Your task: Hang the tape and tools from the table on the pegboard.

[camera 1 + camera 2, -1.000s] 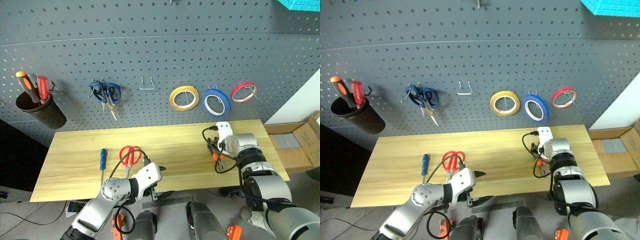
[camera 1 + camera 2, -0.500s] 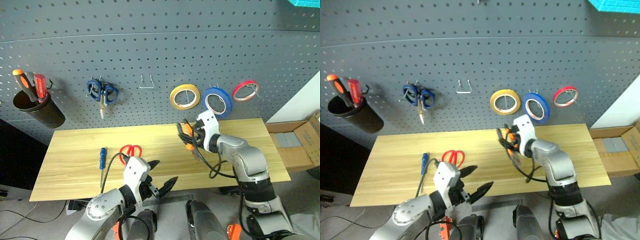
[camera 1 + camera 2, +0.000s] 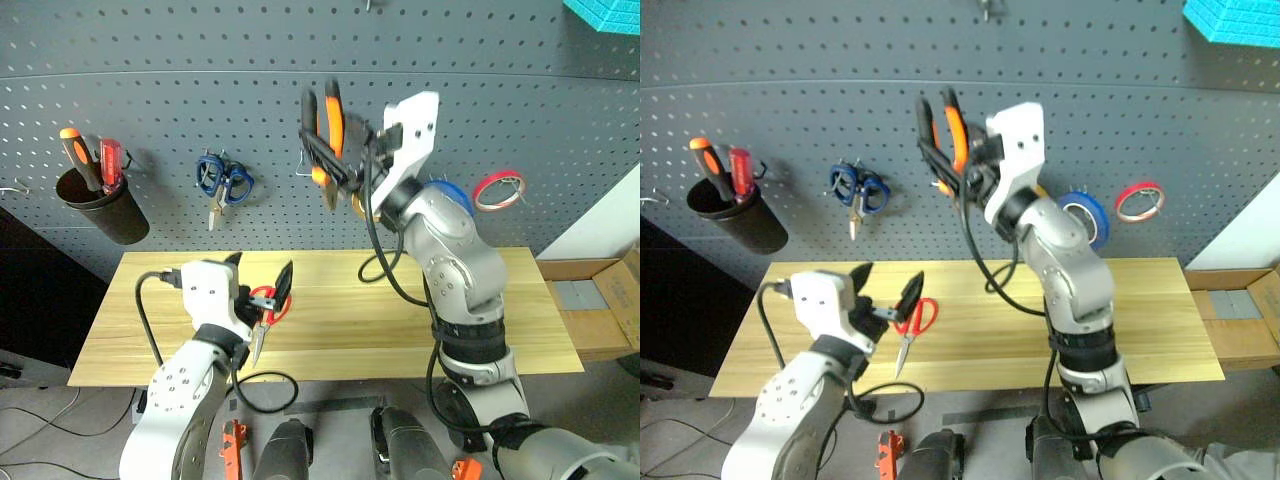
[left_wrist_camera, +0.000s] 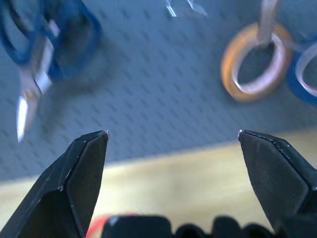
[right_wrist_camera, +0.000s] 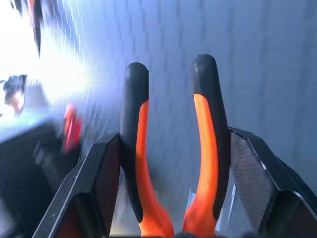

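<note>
Since a second ago the right gripper [image 3: 335,150] has swung up from the table [image 3: 520,300] to the pegboard [image 3: 200,60], closed around the orange-and-black pliers [image 3: 325,135], handles upward, beside the bare wire hook [image 3: 302,172]. Next it is needing to drop a handle over that hook. Lower left, the left gripper [image 3: 262,295] is hovering wide apart and empty over the red-handled scissors [image 3: 912,325].

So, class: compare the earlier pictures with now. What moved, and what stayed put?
The right gripper lifted the pliers from the table up to the pegboard. The left gripper rose, open and empty. The red scissors and hanging tapes stayed.
</note>
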Controlling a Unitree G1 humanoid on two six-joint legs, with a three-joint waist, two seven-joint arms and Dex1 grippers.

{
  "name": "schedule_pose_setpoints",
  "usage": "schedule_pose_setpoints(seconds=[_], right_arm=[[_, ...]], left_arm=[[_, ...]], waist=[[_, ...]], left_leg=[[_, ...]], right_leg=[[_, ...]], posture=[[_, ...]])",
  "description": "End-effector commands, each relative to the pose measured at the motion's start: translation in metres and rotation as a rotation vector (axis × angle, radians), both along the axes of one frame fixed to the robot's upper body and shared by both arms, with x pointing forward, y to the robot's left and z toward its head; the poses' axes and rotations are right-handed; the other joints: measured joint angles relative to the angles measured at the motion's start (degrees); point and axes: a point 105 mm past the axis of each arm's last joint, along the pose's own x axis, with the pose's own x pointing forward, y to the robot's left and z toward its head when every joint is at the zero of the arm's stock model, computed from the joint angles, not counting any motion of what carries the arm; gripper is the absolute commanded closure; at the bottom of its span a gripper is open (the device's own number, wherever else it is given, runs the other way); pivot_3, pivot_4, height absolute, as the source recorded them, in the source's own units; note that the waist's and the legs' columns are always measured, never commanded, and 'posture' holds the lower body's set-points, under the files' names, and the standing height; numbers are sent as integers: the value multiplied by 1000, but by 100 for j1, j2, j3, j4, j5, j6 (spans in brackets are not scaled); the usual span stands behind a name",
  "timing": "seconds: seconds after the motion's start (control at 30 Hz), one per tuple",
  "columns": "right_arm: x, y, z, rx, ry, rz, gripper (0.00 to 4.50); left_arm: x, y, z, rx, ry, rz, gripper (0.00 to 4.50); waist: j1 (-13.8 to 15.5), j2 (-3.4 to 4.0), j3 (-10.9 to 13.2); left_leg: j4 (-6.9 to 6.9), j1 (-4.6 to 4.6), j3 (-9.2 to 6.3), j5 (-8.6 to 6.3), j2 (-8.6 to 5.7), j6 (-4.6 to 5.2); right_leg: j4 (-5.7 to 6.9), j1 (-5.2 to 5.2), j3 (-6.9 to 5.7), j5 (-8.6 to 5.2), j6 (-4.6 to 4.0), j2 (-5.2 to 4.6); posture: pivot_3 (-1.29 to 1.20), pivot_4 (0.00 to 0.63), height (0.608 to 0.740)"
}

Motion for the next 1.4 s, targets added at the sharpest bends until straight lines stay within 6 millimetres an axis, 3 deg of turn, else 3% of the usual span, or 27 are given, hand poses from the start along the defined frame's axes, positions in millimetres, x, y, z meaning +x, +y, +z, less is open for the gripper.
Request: schedule_pose_setpoints(seconds=[0.03,0.17,0.4,0.63,0.77,1.03,1.23,1.4], right_arm=[[-9,4,28,72,-167,-10,1788],[8,26,16,90,-108,6,1788],[22,46,15,137,-93,3,1788],[29,43,36,180,-165,-51,1788],[35,44,33,185,-159,-69,1788],[41,60,-14,140,-83,-90,1788],[45,71,-80,-7,28,-84,1788],[48,66,-91,-45,61,-89,1788]], left_arm=[[7,-7,15,4,-59,-30,0],[26,-10,21,-1,-55,-71,0],[50,-8,36,31,-82,-99,0],[51,-4,37,49,-67,-121,0],[51,-2,35,53,-57,-125,0],[53,0,35,61,-48,-121,0],[50,3,32,66,-35,-120,0],[52,4,31,67,-32,-120,0]], waist=[[-8,-7,-35],[-20,-9,-50],[-18,-7,-43],[-28,1,-17],[-27,3,-14],[-27,7,24],[-29,6,29],[-25,25,47]], left_leg=[[-1,0,4,1,1,-2],[-2,6,22,7,6,-12],[-1,4,24,7,9,-9],[-7,-4,16,7,16,-8],[-11,-5,8,6,22,-7],[-9,-2,-1,6,20,-5],[-10,8,-1,6,21,-4],[-9,21,-11,6,25,-3]], right_leg=[[0,0,1,1,-2,1],[4,-1,8,6,-9,2],[10,-9,5,14,-18,7],[2,-23,16,14,-19,1],[-2,-24,16,13,-19,-6],[11,-23,12,14,-20,-5],[9,-16,15,14,-20,-5],[10,-1,12,13,-20,-4]], posture=[[54,128,740],[54,141,740],[72,188,740],[61,224,740],[62,233,740],[83,245,740],[86,247,740],[66,246,740]])
